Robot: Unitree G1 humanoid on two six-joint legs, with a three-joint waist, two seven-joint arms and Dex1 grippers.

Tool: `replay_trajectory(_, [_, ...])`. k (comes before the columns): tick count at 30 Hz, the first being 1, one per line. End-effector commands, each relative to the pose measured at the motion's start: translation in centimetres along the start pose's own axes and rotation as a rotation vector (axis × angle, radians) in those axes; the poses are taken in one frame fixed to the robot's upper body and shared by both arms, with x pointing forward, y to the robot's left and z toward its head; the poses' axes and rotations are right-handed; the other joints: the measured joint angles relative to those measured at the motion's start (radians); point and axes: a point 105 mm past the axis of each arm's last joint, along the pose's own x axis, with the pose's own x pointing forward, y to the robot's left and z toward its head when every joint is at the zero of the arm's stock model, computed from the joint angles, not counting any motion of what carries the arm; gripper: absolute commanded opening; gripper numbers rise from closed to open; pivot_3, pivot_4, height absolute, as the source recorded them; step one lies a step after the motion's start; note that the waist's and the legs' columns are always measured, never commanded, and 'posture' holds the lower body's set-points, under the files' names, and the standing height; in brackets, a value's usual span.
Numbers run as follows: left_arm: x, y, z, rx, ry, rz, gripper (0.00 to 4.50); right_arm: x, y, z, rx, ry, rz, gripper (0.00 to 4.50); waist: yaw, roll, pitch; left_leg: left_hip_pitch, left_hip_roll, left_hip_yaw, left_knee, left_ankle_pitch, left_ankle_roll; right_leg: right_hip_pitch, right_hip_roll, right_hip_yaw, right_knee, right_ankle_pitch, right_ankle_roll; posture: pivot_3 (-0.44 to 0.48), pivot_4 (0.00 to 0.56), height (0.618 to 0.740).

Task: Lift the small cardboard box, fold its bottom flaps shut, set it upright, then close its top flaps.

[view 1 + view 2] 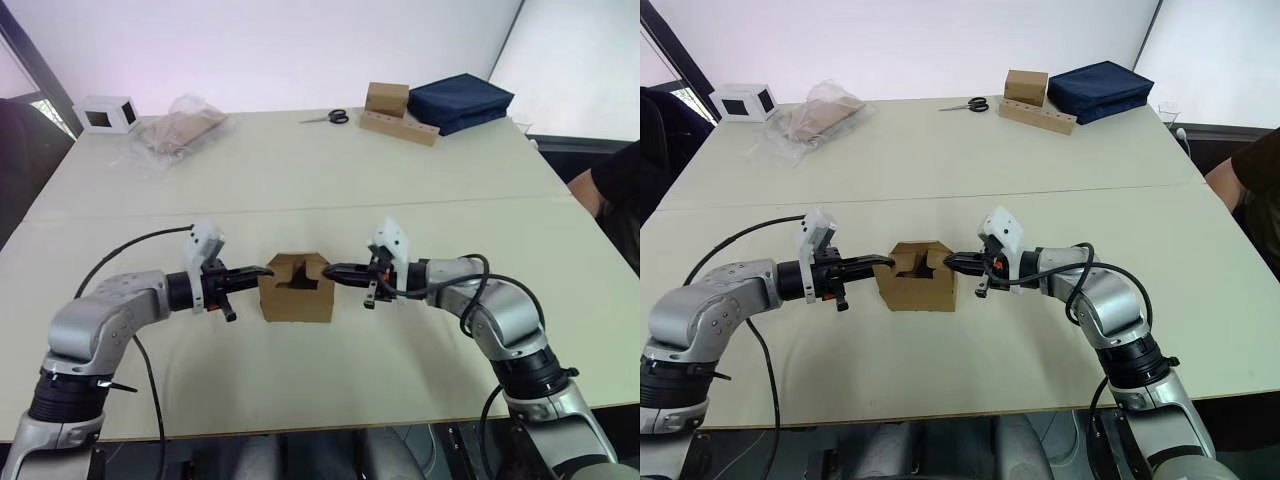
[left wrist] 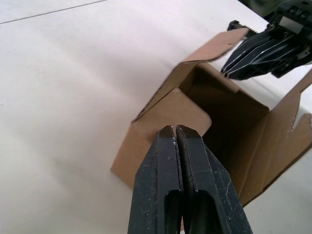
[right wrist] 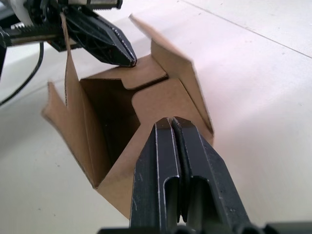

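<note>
Wide pale beige table: near edge visible above the frame bottom. Dark navy fabric case at far right corner. A person's arm in dark sleeve at the right edge, mostly cut off. Crinkled clear plastic bag w/ brown cardboard inside far left, contents hard to make out. Long flat cardboard strip w/ a brown box on top, far side. White box w/ dark window at far left corner. Black-handled scissors beside the strip, too small for detail.

Small plain brown corrugated cardboard box sits on the table, near centre, between both arms, open side up. Inside is dark; floor of box not readable. Top flaps partly up: two rounded-corner ones folded inward, notched ones standing at an angle.

Left gripper: black fingers pressed together, nothing between them, tips touching the rounded flap on its side of the box. Right gripper: fingers likewise together, empty, tips at the opposite flap.
</note>
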Motion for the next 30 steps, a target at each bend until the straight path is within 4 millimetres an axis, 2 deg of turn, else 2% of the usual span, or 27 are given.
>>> replay_trajectory(1, [-0.3, -0.2, 1.1, 0.036, -0.026, 0.001, 0.05, 0.0, 0.1, 1.3, -0.039, -0.035, 0.004, 0.0, 0.0, 0.0, 0.0, 0.0, 0.0, 0.0, 0.0, 0.0, 0.0, 0.0, 0.0, 0.0, 0.0, 0.0, 0.0, 0.0, 0.15, 0.74])
replay_trajectory(12, [-0.1, -0.3, 1.3, 0.03, -0.042, -0.002, 0.05, 0.7, 0.3, 0.4, -0.074, 0.006, 0.005, 0.0, 0.0, 0.0, 0.0, 0.0, 0.0, 0.0, 0.0, 0.0, 0.0, 0.0, 0.0, 0.0, 0.0, 0.0, 0.0, 0.0, 0.15, 0.74])
replay_trajectory(14, [-0.2, -0.1, 1.8, 0.031, -0.059, 0.0, 0.05, 0.6, 0.1, 0.8, -0.071, -0.01, -0.002, 0.0, 0.001, 0.0, 0.0, 0.0, 0.0, 0.0, 0.0, 0.0, 0.0, 0.0, 0.0, 0.0, 0.0, 0.0, 0.0, 0.0, 0.15, 0.74])
replay_trajectory(20, [-1.4, 0.8, 4.2, 0.03, -0.125, -0.009, 0.05, -1.2, 0.9, 4.1, -0.03, -0.118, 0.05, 0.0, 0.001, 0.0, 0.0, 0.0, 0.0, 0.0, 0.0, 0.0, 0.0, 0.0, 0.0, 0.0, 0.0, 0.0, 0.0, 0.0, 0.15, 0.74])
replay_trajectory(26, [-1.9, 3.5, 4.8, 0.058, -0.109, 0.03, 0.05, -3.4, 0.3, 5.4, -0.064, -0.117, -0.016, 0.0, 0.001, 0.0, 0.0, 0.0, 0.0, 0.0, 0.0, 0.0, 0.0, 0.0, 0.0, 0.0, -0.001, 0.0, 0.0, 0.0, 0.15, 0.74])
replay_trajectory(28, [-1.4, 4.9, 4.2, 0.072, -0.082, 0.049, 0.05, -4.2, 0.8, 5.6, -0.077, -0.104, -0.017, 0.0, 0.004, 0.001, 0.001, 0.0, 0.0, 0.0, -0.001, 0.0, 0.0, 0.0, 0.0, 0.0, -0.001, 0.0, 0.0, 0.0, 0.15, 0.74])
replay_trajectory(30, [-0.5, 6.1, 3.6, 0.063, -0.063, 0.04, 0.05, -4.5, 3.0, 5.1, -0.093, -0.05, 0.062, 0.0, 0.006, 0.001, 0.001, -0.001, 0.0, 0.0, -0.001, 0.0, 0.0, 0.0, 0.0, 0.0, -0.001, 0.0, 0.0, 0.0, 0.15, 0.74])
